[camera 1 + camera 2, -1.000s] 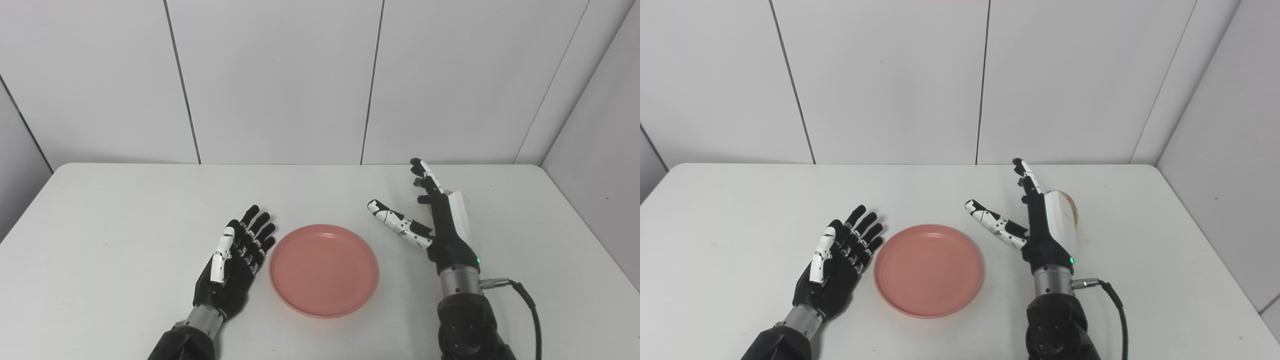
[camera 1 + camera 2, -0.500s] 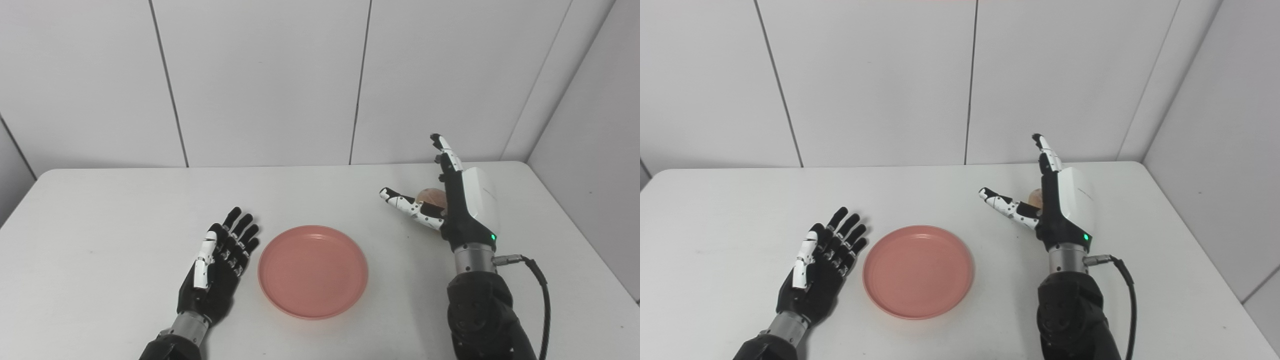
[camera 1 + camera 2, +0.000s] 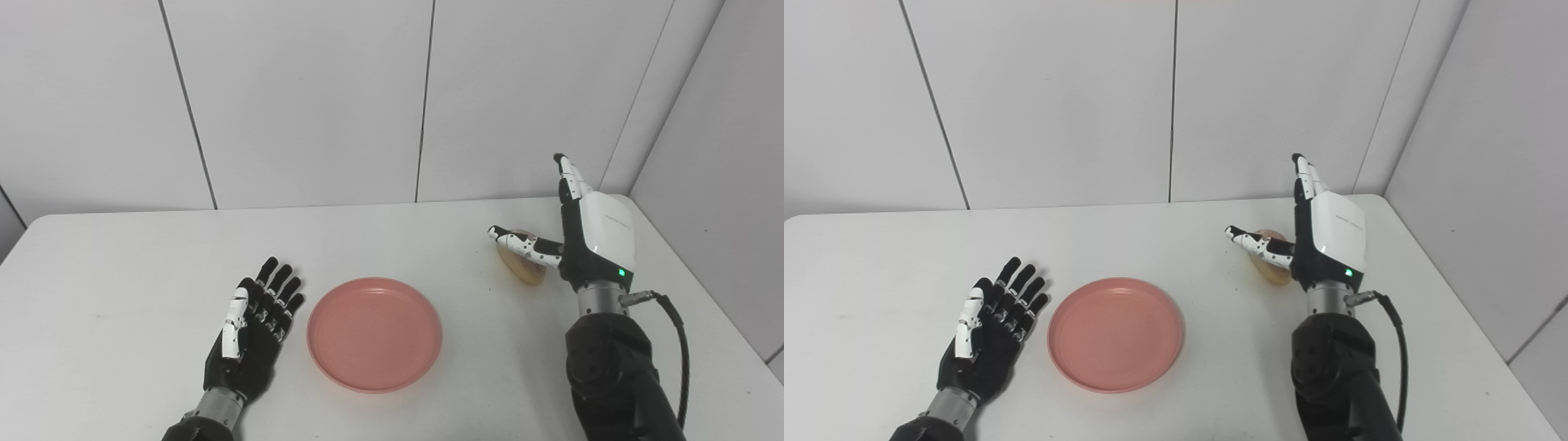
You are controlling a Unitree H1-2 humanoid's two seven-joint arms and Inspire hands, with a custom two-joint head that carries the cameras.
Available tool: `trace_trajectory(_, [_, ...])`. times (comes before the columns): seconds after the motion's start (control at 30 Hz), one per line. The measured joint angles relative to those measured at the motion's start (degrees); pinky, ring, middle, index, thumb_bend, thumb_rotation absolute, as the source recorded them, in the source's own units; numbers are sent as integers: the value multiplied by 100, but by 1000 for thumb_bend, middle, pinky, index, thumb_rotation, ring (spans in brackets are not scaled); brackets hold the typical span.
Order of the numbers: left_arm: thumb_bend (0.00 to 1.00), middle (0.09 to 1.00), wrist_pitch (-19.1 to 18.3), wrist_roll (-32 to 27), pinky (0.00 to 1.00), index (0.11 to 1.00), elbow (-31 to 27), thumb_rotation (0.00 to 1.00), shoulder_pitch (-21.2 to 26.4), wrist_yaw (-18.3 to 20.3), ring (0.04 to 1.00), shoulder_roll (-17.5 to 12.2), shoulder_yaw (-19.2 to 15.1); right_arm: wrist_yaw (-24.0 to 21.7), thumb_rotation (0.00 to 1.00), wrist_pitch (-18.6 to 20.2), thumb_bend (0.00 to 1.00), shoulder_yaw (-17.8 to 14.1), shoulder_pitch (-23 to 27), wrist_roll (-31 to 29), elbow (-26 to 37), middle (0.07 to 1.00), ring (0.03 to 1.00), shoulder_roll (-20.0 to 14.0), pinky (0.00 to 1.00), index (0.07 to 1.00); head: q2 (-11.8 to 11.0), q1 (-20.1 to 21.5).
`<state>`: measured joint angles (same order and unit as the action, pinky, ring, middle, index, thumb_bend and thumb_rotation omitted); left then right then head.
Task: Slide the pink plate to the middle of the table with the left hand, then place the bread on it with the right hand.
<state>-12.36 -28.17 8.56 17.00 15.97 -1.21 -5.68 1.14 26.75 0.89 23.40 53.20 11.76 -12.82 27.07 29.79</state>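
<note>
Fingers straight and thumb spread, the right robot hand (image 3: pixel 588 236) stands open just beside the bread (image 3: pixel 522 264), holding nothing. The bread lies on the desk (image 3: pixel 122 263), well right of the plate (image 3: pixel 374 332). The left robot hand (image 3: pixel 254 327) rests flat and open, empty, just left of the plate. A careless close may nudge the rounded bread away or pinch it askew. One bread, one plate, two robot hands.

Right hand (image 3: pixel 582 236) now farther out and higher, open beside the newly exposed bread (image 3: pixel 522 264).
</note>
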Motion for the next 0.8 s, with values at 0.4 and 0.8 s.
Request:
trace_trajectory(0.4, [288,986,-6,-63,1000,981,2,1000,1,8,986,-48,-10,-920,593,33,866,-573,328,955,-637,964,953,386,904,965,9,62])
trace_trajectory(0.8, [292,994,-75,-113,1000,986,-18,1000,2,6,994,-52,-62,-1272,582,35,893,-876,745,1127,-1423,971,964,482,931,966,44,97])
